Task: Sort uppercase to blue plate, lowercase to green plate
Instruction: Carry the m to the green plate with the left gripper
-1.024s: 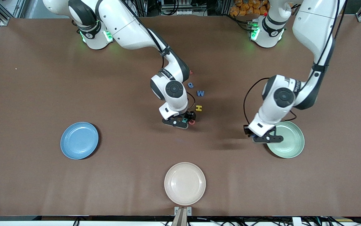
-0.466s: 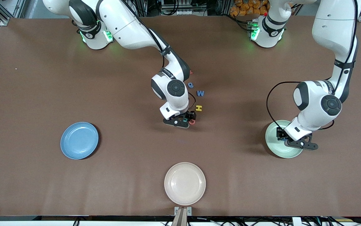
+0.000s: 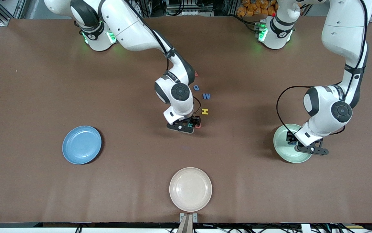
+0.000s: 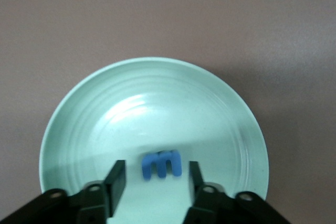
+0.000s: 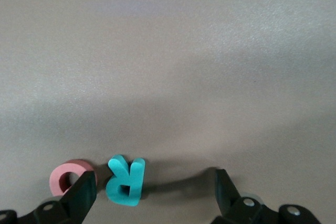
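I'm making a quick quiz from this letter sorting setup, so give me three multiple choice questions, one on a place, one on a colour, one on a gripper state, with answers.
1. Where is the blue m?
A. on the green plate
B. on the blue plate
C. on the cream plate

2. What colour is the R between the right gripper fingers?
A. yellow
B. teal
C. red

3. How is the left gripper?
A. shut on the m
B. out of view
C. open, over the green plate

Answers: 1 A, the m lies on mint-green ridges; 2 B, teal beside the red Q; 3 C, both fingers stand apart from the m.
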Tool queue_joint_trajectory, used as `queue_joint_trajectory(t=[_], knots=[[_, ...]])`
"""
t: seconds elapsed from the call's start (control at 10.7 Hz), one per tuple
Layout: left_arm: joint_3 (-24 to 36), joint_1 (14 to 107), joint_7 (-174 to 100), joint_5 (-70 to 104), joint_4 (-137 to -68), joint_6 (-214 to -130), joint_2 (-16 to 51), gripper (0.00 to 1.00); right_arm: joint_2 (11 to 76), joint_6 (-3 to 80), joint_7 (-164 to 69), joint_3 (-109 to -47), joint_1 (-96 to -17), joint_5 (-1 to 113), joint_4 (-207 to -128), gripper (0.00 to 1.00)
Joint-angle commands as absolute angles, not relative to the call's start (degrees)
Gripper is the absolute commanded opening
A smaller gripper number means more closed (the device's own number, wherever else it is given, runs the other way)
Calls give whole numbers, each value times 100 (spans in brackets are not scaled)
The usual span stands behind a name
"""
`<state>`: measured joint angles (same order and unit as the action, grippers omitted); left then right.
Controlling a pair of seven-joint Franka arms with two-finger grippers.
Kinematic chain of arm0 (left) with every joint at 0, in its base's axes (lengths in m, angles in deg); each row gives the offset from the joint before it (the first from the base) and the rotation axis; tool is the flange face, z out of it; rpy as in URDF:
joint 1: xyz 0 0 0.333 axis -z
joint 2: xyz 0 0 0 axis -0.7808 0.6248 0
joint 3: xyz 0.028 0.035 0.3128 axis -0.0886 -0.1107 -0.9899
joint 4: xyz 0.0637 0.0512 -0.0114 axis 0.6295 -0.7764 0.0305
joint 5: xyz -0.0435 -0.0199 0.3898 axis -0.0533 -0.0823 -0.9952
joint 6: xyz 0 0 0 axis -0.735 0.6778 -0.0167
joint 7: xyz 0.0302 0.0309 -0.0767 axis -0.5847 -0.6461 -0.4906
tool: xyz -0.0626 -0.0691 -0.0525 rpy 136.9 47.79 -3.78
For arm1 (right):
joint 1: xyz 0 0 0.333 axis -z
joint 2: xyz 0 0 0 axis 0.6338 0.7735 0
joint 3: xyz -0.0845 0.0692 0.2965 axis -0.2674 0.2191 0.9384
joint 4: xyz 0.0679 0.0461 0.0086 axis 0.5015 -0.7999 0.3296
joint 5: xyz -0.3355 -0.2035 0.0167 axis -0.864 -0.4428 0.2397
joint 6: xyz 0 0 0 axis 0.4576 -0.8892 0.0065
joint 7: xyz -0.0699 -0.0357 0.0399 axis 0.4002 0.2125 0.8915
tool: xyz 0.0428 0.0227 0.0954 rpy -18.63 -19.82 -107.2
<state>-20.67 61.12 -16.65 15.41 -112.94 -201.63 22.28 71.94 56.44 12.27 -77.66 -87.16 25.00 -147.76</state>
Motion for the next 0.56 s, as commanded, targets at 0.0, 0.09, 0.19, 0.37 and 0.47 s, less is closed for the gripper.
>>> queue_joint_trajectory(t=[0.0,0.09,0.19,0.37,0.47], knots=[[-2165,6179,-1513,1640,-11151,-20149,2226,100,7260,5543,1352,-7767,-8688,2412,-14631,100],[-2182,6179,-1513,1640,-11133,-20141,2208,100,7260,5552,1352,-7767,-8688,2404,-14640,100],[-2217,6179,-1522,1649,-11046,-19984,2173,100,7278,5552,1352,-7767,-8688,2403,-14648,100],[-2209,6188,-1601,1719,-10538,-19073,2156,100,7304,5561,1361,-7767,-8697,2403,-14648,100],[-2209,6188,-1610,1763,-10405,-18833,2147,100,7322,5570,1361,-7767,-8714,2403,-14648,100]])
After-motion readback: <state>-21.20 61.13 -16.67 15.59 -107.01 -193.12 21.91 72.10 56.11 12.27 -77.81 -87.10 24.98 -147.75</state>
